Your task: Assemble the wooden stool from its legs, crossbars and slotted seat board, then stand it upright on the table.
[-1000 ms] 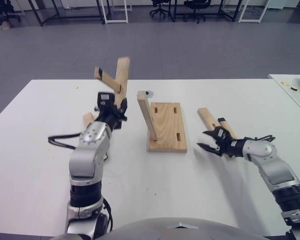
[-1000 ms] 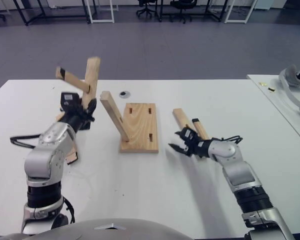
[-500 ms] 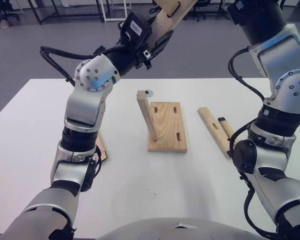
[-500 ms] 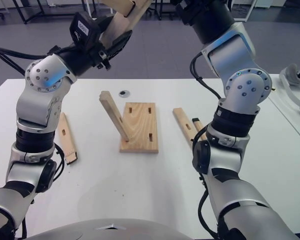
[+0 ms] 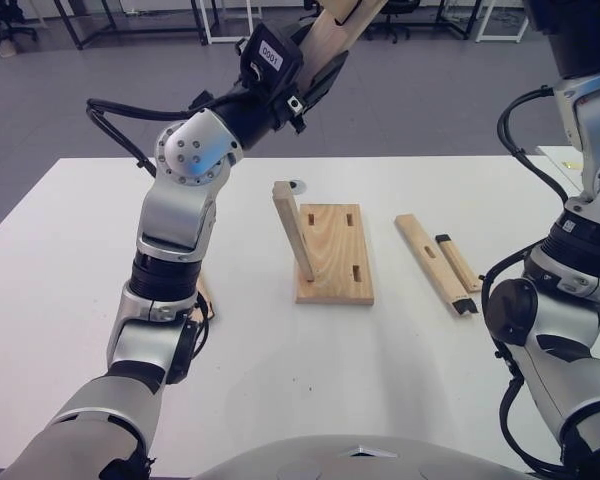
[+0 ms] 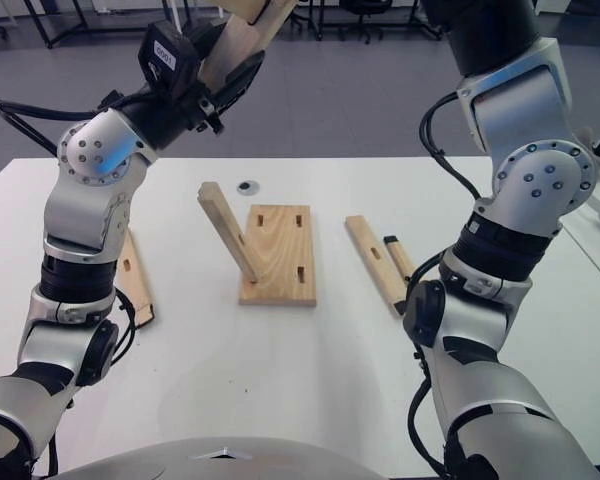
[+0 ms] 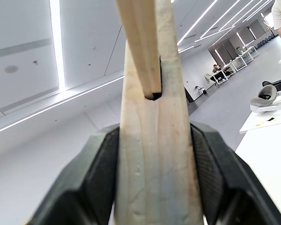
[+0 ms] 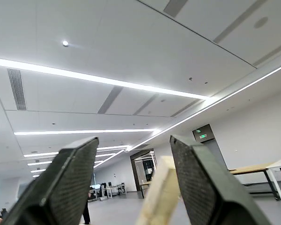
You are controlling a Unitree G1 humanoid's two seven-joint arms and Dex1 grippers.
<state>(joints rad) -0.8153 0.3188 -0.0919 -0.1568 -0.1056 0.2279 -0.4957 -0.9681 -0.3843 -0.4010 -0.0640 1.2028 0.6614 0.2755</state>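
Gripping left pincer (image 7: 154, 168), leg (image 5: 330, 30) top off-frame

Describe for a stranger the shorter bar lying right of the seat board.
On the white table, look to the robot's right of the slotted seat board, where two wooden bars lie side by side. It is the outer bar, shorter than its slotted neighbour, with a dark tip at its far end.

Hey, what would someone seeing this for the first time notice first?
The left gripper, high above the far side of the table, clamps a wooden leg with a crossbar slotted into it. Mid-table, the seat board lies flat with a second leg standing tilted from it; a long loose piece and a shorter one lie to its right.
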